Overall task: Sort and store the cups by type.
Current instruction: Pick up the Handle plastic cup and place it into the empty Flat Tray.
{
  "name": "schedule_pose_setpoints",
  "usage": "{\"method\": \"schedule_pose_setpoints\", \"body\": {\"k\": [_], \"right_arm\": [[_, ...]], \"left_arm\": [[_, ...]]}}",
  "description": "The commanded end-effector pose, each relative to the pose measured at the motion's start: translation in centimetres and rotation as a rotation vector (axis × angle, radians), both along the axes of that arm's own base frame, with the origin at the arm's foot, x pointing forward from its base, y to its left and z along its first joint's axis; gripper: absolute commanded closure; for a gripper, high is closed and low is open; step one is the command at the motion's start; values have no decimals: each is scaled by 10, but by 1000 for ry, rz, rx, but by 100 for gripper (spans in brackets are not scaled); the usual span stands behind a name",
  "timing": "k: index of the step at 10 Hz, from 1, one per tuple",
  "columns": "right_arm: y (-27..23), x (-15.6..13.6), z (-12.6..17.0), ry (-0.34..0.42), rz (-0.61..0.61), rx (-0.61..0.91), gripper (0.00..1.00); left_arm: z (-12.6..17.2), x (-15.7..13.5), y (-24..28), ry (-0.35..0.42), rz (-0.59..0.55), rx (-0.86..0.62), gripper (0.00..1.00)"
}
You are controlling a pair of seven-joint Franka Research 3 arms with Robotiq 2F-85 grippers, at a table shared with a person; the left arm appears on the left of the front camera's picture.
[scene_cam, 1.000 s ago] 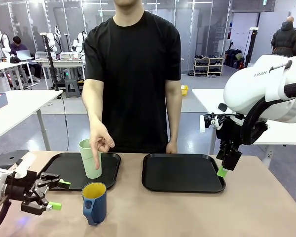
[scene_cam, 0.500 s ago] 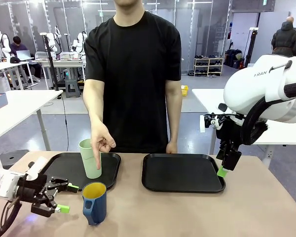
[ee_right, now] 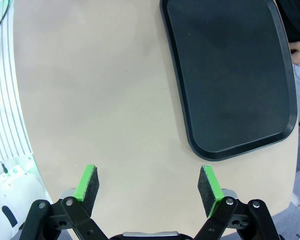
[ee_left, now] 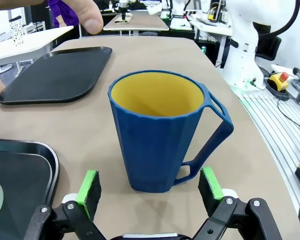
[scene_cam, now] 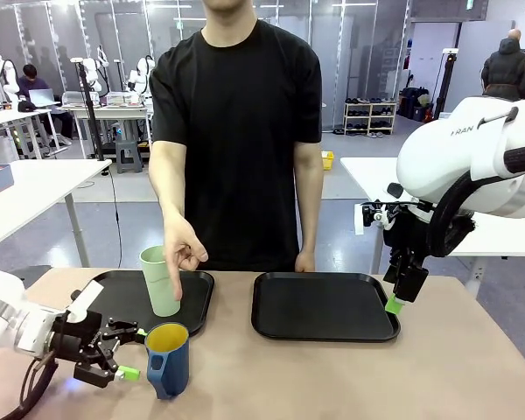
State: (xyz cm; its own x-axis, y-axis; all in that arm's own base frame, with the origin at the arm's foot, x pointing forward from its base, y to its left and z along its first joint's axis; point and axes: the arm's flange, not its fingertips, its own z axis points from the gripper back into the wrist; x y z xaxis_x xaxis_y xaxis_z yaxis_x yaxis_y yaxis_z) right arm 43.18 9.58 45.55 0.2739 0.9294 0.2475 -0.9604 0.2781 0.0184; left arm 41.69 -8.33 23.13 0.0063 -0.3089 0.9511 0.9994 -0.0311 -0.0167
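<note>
A dark blue mug point(scene_cam: 167, 360) with a yellow inside stands on the tan table in front of the left black tray point(scene_cam: 114, 302). A pale mint-green tumbler point(scene_cam: 160, 281) stands upright on that tray, with a person's hand point(scene_cam: 182, 248) hovering just over it. My left gripper point(scene_cam: 131, 353) is open, low over the table, its green pads just left of the mug; in the left wrist view the mug point(ee_left: 162, 129) fills the middle just beyond the open gripper point(ee_left: 150, 182). My right gripper point(scene_cam: 394, 304) hangs open above the right edge of the right tray point(scene_cam: 324, 306).
The right tray point(ee_right: 230, 75) is bare. A person in a black shirt stands at the far side of the table. The table's front right is bare tan surface. In the left wrist view a robot base stands beyond the table edge.
My left arm has slid right along the table toward the blue mug, staying open. The person's hand has shifted slightly to the right. The right arm has not moved.
</note>
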Motion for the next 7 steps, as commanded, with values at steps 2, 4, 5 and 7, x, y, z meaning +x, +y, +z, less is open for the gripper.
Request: {"method": "schedule_pose_setpoints", "body": {"k": [2,4,5,7], "right_arm": [[0,-3,-2,-10,-17,3,0],[0,-3,-2,-10,-17,3,0],[0,-3,-2,-10,-17,3,0],[0,-3,-2,-10,-17,3,0]], "left_arm": [[-11,12,-16,-17,-12,-35,0],[-14,15,-24,-9,-28,-48,0],[-14,16,-29,-7,-43,-59,0],[-14,18,-37,-6,-62,-77,0]]}}
